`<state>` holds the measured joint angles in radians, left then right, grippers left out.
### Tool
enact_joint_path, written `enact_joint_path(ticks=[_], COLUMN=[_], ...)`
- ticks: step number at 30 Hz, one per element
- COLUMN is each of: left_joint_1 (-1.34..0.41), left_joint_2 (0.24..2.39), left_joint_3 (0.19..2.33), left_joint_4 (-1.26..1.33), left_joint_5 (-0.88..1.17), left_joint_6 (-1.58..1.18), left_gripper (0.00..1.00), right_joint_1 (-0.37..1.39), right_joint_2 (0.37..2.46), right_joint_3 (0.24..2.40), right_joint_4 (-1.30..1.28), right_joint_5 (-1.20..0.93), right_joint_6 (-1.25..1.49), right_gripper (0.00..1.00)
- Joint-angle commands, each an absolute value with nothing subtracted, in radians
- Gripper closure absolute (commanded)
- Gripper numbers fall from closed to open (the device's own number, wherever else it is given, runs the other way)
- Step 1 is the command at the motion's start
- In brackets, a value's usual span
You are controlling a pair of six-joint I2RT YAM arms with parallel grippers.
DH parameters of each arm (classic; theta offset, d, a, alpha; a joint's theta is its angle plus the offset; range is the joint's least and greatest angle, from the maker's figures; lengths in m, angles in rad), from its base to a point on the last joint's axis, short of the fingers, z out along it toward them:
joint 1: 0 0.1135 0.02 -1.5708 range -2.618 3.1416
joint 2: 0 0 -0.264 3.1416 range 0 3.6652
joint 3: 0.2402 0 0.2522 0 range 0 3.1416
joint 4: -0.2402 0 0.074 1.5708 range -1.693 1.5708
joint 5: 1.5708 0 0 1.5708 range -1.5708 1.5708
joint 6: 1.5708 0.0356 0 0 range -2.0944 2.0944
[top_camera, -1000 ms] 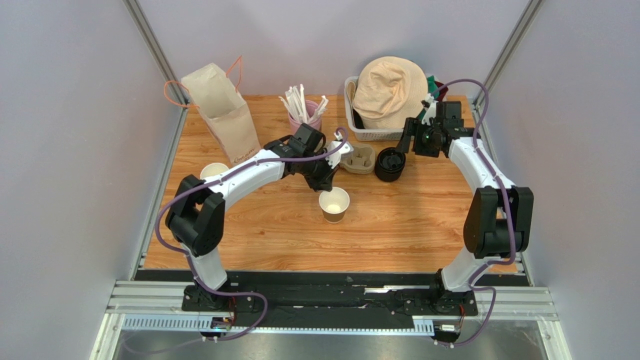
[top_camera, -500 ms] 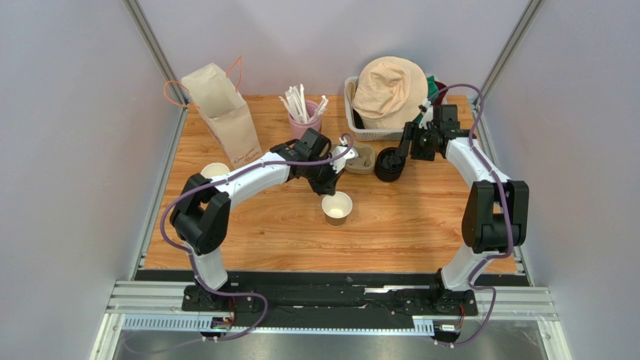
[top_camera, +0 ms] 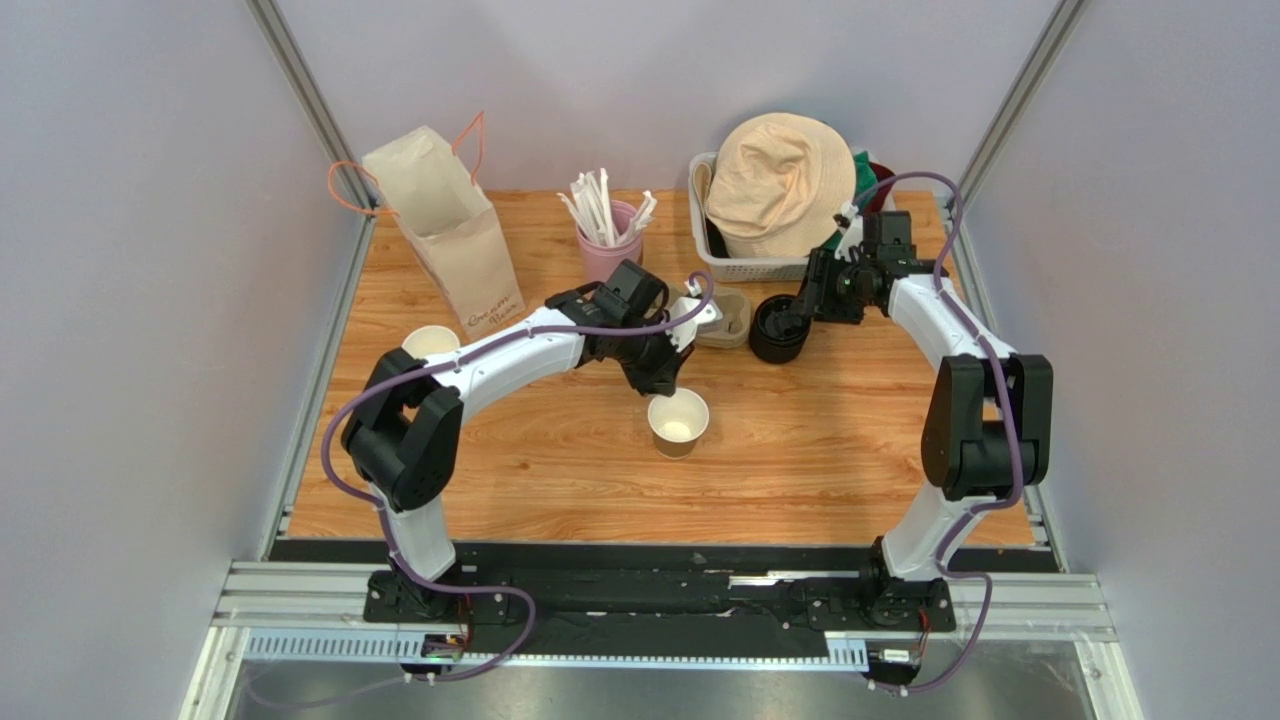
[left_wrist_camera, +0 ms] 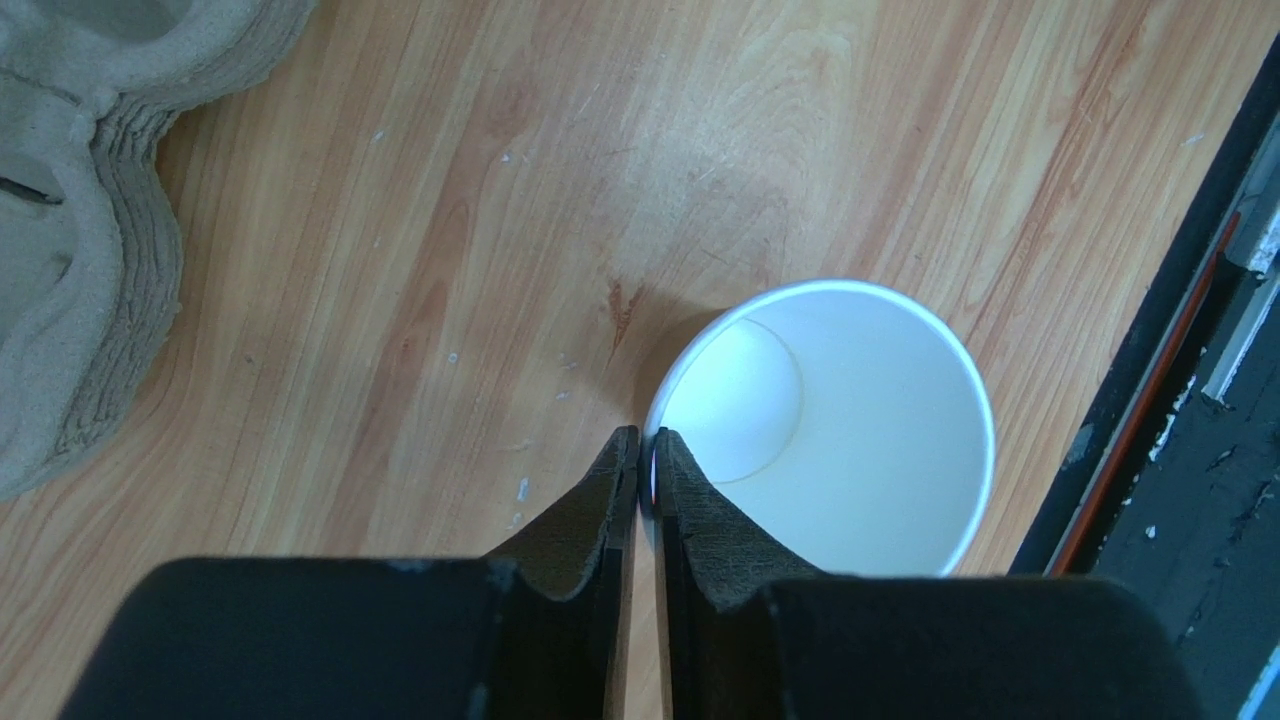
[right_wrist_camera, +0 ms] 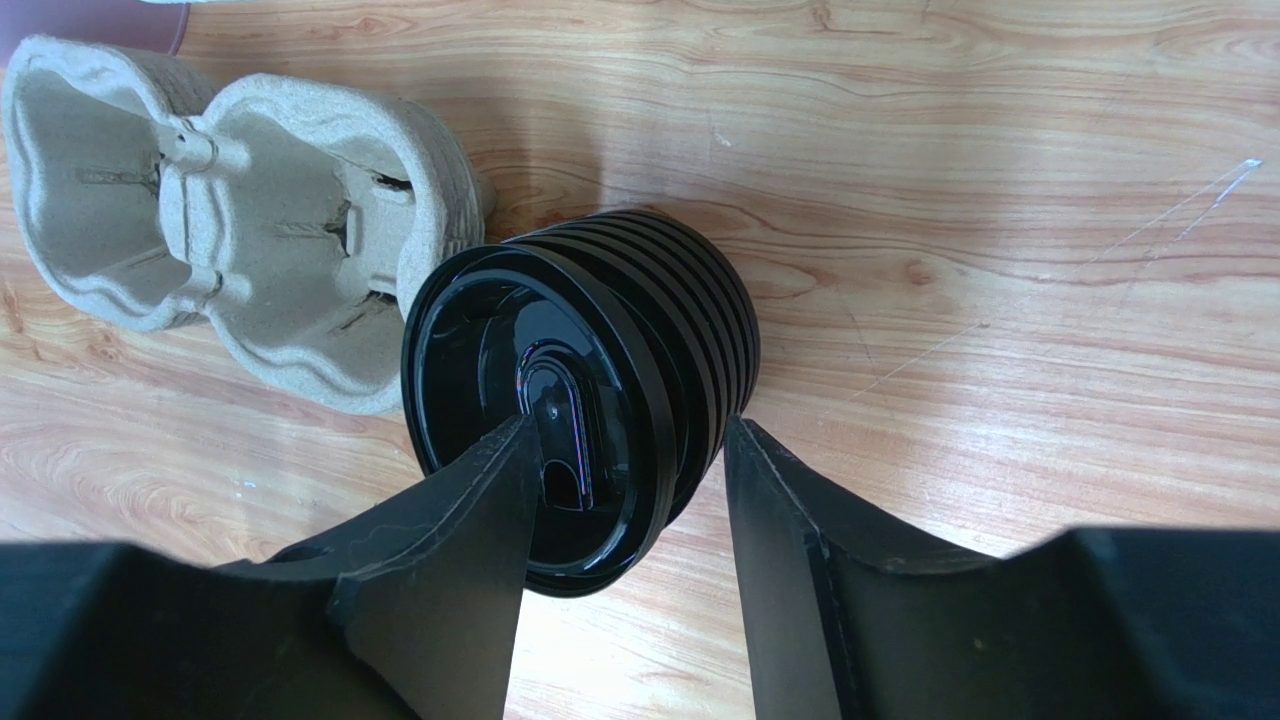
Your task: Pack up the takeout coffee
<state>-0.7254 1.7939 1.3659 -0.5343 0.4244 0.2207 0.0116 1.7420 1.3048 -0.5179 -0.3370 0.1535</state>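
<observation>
Crowding lid stack (right_wrist_camera: 601, 375) — pulp carrier (right_wrist_camera: 226, 210) beside, basket (top_camera: 733, 270) behind; cup (top_camera: 678, 422) apart.

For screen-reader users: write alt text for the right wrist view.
The right gripper, open, straddles the rim of the top lid on a stack of black lids; a pulp cup carrier lies beside the stack on the wooden table.

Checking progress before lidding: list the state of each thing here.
paper cup: upright, lidless, empty
left gripper: shut on the cup's rim
lid stack: stacked beside the carrier
right gripper: open, astride the top lid's edge
cup carrier: empty
paper bag: upright
</observation>
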Motion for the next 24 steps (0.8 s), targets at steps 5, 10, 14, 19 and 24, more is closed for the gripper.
enact_joint_path(ticks=[5, 10, 14, 19, 24], left_joint_1=[-0.736, -0.735, -0.735, -0.735, -0.735], left_joint_2=[1.796, 1.789, 1.772, 1.73, 1.689], left_joint_3=[1.37, 1.376, 1.388, 1.411, 1.427], left_joint_4=[-0.525, -0.532, -0.54, -0.56, -0.569], left_joint_5=[0.434, 0.42, 0.4, 0.377, 0.347], left_joint_6=[0.21, 0.213, 0.221, 0.236, 0.245], left_gripper=[0.66, 0.59, 0.55, 0.49, 0.45], right_joint_1=[0.009, 0.011, 0.009, 0.009, 0.011], right_joint_2=[1.749, 1.747, 1.747, 1.732, 1.721], right_joint_3=[1.304, 1.305, 1.307, 1.308, 1.318], right_joint_4=[-0.492, -0.492, -0.494, -0.495, -0.509], right_joint_5=[-0.356, -0.362, -0.37, -0.379, -0.393], right_joint_6=[0.164, 0.163, 0.161, 0.158, 0.156], right_gripper=[0.55, 0.63, 0.72, 0.83, 0.9])
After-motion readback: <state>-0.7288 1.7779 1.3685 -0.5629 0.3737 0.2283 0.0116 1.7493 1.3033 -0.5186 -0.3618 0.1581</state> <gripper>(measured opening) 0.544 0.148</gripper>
